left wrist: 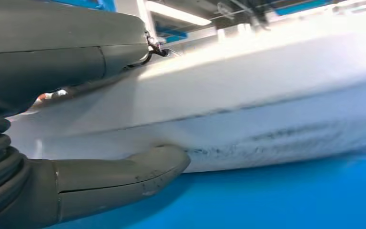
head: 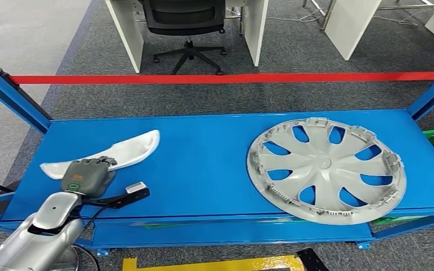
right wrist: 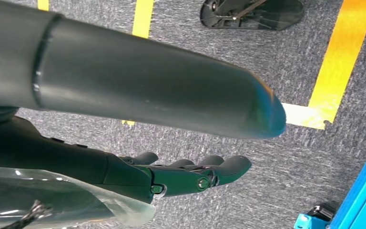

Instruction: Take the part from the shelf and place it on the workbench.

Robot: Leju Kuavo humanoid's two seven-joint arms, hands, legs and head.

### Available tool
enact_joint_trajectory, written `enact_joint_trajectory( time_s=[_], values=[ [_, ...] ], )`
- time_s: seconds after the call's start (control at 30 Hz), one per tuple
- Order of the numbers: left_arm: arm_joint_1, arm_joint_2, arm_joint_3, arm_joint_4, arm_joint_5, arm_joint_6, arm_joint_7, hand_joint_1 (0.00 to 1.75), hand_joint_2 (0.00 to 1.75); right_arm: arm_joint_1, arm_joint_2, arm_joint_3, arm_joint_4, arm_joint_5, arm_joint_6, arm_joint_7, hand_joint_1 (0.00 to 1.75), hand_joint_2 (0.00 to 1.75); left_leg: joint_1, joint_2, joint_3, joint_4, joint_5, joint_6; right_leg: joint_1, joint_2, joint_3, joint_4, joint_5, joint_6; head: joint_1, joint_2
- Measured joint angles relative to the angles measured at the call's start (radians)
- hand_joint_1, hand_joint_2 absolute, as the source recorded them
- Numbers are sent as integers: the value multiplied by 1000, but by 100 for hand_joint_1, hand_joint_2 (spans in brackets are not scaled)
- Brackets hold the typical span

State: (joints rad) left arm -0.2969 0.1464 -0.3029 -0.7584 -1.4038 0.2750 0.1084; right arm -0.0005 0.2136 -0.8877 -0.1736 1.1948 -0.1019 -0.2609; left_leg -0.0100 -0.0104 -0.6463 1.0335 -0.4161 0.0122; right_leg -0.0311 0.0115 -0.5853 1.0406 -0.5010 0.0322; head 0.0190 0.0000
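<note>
left hand point(head: 88, 176): fingers over, thumb under near edge of white curved part point(head: 125, 151), grasping it | part: lying on blue shelf point(head: 203, 164), left side | right hand point(right wrist: 190, 176): released, fingers apart, above carpet

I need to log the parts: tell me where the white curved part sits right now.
In the head view the white curved part lies on the blue shelf's left side, under the left hand, well apart from the grey wheel cover on the right.

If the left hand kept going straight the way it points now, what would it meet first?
Nothing new: the left hand already touches the white curved part, fingers over it and thumb against its edge on the blue shelf. Pushing on would probably just press into or shove that part.
</note>
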Motion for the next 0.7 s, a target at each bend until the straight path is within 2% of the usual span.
enact_joint_trajectory(
  time_s=[0.2,0.27,0.3,0.4,0.43,0.5,0.63,0.7],
  values=[
    [1,5,0,0,1,5,-2,175,175,0,0,0,0,0,0,-4,0,0,0,0,0,0,0,0,0,0,0,0,0,0,0,0],
    [7,7,0,-1,1,36,-16,175,175,0,0,-1,0,0,0,-9,0,0,0,0,0,0,0,0,0,0,0,0,0,0,0,0],
    [13,9,0,-4,-3,68,-26,175,175,0,0,-1,0,0,1,-11,0,0,0,0,0,0,0,0,0,0,0,0,0,0,0,0],
    [54,18,0,-38,-61,263,-35,175,175,1,0,-2,0,4,1,-18,0,0,0,0,0,0,0,0,0,1,0,0,0,0,0,0],
    [71,20,1,-62,-91,330,-30,175,175,1,0,-2,0,7,2,-19,0,0,0,0,0,0,0,0,0,1,0,0,0,0,0,0],
    [110,26,3,-135,-135,397,-10,175,175,1,0,-3,0,14,2,-21,0,0,0,0,0,0,-1,0,0,1,-1,0,-1,0,0,0],
    [170,50,1,-338,-159,420,38,175,175,2,-1,-3,0,19,5,-23,0,0,0,0,-1,0,-1,-1,0,0,-1,0,-1,0,0,0],
    [186,61,-1,-427,-161,420,37,175,175,2,-2,-3,0,19,7,-24,0,0,0,0,-1,0,-1,-1,0,0,-1,0,-1,0,0,0]
  ],
)
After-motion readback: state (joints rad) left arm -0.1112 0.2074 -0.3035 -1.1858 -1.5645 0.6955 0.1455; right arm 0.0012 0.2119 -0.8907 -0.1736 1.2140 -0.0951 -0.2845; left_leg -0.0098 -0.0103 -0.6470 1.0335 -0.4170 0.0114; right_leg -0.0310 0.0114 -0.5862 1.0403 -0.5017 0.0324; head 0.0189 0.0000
